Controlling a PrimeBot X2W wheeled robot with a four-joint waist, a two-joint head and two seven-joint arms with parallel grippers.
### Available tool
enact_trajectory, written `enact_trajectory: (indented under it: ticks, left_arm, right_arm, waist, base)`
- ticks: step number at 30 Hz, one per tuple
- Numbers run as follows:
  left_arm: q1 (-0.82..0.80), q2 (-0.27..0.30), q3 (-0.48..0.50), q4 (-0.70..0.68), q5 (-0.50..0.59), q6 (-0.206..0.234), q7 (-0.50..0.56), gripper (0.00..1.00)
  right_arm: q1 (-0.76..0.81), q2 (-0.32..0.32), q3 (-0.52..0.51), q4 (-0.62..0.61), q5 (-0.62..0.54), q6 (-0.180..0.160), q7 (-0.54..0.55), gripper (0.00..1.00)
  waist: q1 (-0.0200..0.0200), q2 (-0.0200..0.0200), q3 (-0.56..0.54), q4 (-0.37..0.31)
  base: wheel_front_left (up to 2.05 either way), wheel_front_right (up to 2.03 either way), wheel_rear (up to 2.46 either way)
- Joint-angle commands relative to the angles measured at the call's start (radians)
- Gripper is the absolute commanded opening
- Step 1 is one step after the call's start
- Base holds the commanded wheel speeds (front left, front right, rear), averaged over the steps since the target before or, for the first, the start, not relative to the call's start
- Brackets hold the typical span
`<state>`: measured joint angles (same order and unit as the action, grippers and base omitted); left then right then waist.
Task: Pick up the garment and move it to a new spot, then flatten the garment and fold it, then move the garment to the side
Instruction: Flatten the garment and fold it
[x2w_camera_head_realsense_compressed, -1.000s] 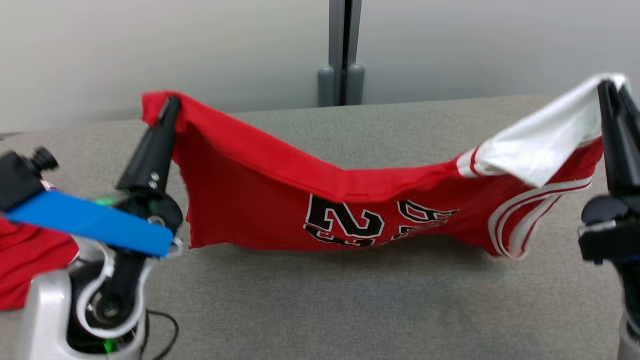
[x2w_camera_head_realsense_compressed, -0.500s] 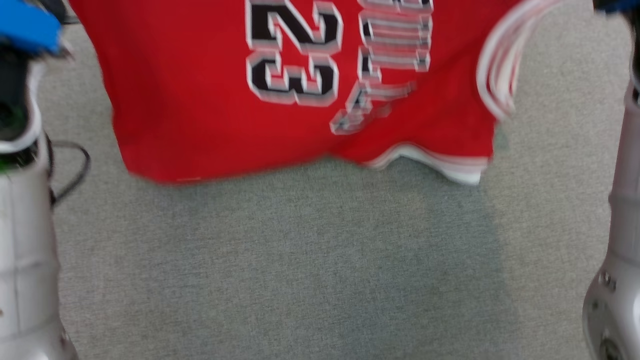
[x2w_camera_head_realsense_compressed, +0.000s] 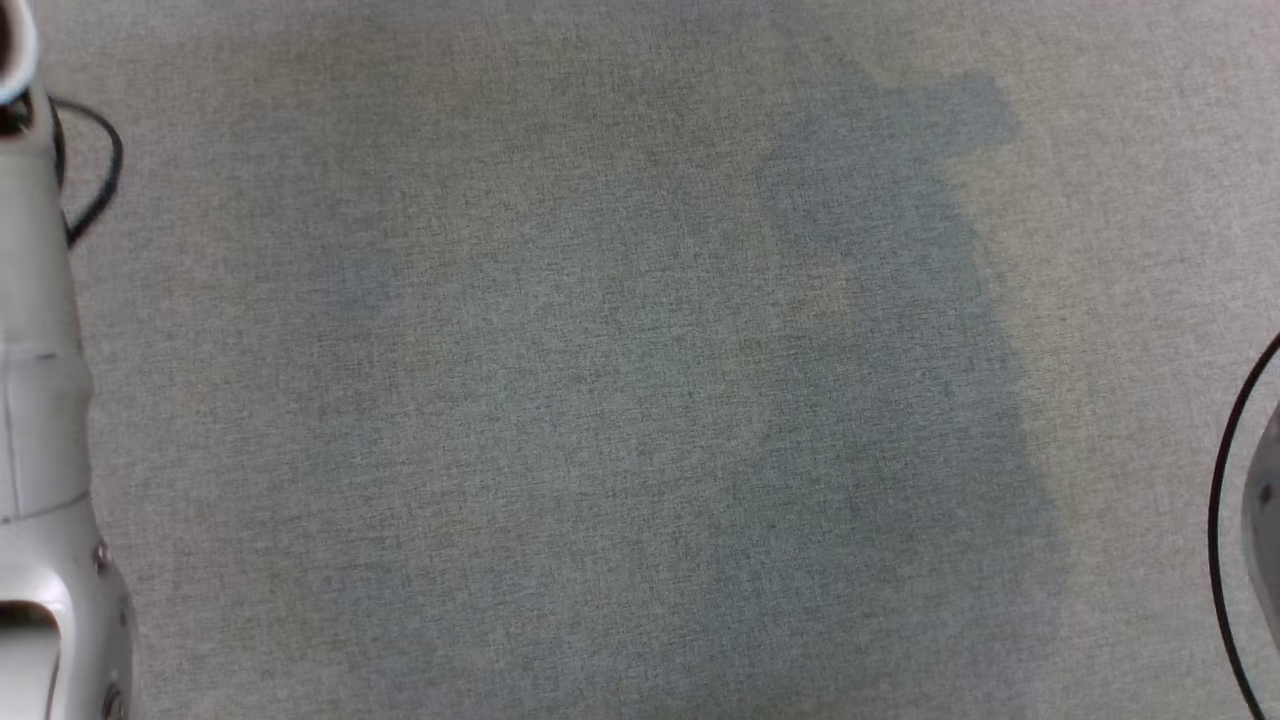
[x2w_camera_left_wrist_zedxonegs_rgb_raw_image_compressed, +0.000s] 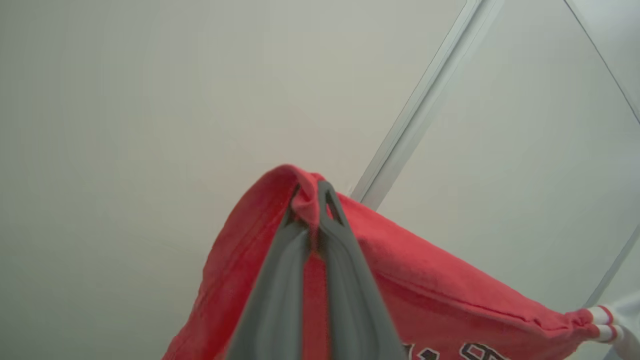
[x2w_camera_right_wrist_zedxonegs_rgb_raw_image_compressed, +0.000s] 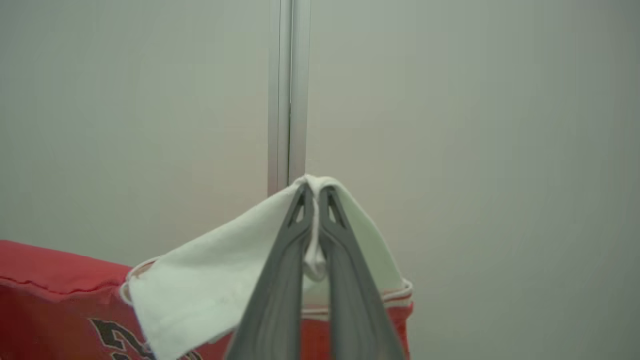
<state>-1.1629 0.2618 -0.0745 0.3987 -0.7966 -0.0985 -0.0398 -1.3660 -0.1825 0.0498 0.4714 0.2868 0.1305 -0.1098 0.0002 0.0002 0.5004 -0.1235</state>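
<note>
The garment (x2w_camera_left_wrist_zedxonegs_rgb_raw_image_compressed: 440, 295) is a red jersey with black lettering and white striped trim. It hangs lifted in the air, stretched between my two grippers. In the left wrist view my left gripper (x2w_camera_left_wrist_zedxonegs_rgb_raw_image_compressed: 313, 194) is shut on a red fold of it. In the right wrist view my right gripper (x2w_camera_right_wrist_zedxonegs_rgb_raw_image_compressed: 315, 192) is shut on the white end of the garment (x2w_camera_right_wrist_zedxonegs_rgb_raw_image_compressed: 210, 295), whose red body trails off to the lower left. In the head view the grey table (x2w_camera_head_realsense_compressed: 600, 400) lies below with a broad shadow across it.
My pale left forearm (x2w_camera_head_realsense_compressed: 40, 420) runs down the left edge of the head view, with a black cable (x2w_camera_head_realsense_compressed: 100, 170) looped beside it. A black cable (x2w_camera_head_realsense_compressed: 1225, 520) curves at the right edge. A pale wall with a metal post (x2w_camera_right_wrist_zedxonegs_rgb_raw_image_compressed: 288, 90) stands behind the grippers.
The head camera has tilted down, so the garment and grippers have slid out of the top of its picture and bare table remains. Both grippers stay shut on the garment.
</note>
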Motion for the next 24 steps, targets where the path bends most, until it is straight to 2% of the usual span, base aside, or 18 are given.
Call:
enact_trajectory:
  ticks: [1, 5, 9, 12, 15, 19, 24]
  left_arm:
    - [0.042, 0.011, -0.005, 0.031, 0.014, -0.005, -0.016, 0.00]
    - [0.132, 0.017, -0.038, 0.120, 0.046, -0.013, -0.052, 0.00]
    - [0.248, -0.022, -0.082, 0.205, 0.011, -0.026, -0.035, 0.00]
    - [0.340, -0.045, -0.109, 0.251, -0.040, -0.030, 0.013, 0.00]
    - [0.424, -0.047, -0.130, 0.285, -0.061, -0.033, 0.043, 0.00]
    - [0.551, -0.075, -0.150, 0.296, -0.105, -0.034, 0.065, 0.00]
    - [0.710, -0.075, -0.176, 0.243, -0.119, -0.035, 0.056, 0.00]
  right_arm:
    - [0.056, -0.009, 0.021, 0.030, 0.011, 0.000, -0.004, 0.00]
    - [0.174, -0.016, 0.103, 0.094, 0.055, 0.000, 0.008, 0.00]
    - [0.326, -0.040, 0.166, 0.117, 0.111, 0.000, 0.046, 0.00]
    - [0.439, -0.040, 0.226, 0.106, 0.178, 0.000, 0.127, 0.00]
    - [0.531, -0.088, 0.252, 0.087, 0.214, 0.000, 0.215, 0.00]
    - [0.669, -0.134, 0.240, 0.049, 0.188, 0.000, 0.323, 0.00]
    - [0.881, -0.121, 0.131, -0.060, 0.136, 0.000, 0.433, 0.00]
  waist:
    - [-0.0002, -0.0002, 0.003, -0.001]
    - [-0.0002, -0.0002, -0.005, 0.004]
    - [-0.0002, -0.0002, -0.047, 0.021]
    - [-0.0002, -0.0002, -0.099, 0.029]
    - [-0.0002, -0.0002, -0.155, 0.040]
    - [-0.0002, -0.0002, -0.232, 0.061]
    - [-0.0002, -0.0002, -0.302, 0.086]
  base:
    - [0.00, 0.00, 0.00]
    - [0.00, 0.00, 0.00]
    - [0.00, 0.00, 0.00]
    - [0.00, 0.00, 0.00]
    - [0.00, 0.00, 0.00]
    - [0.00, 0.00, 0.00]
    - [0.00, 0.00, 0.00]
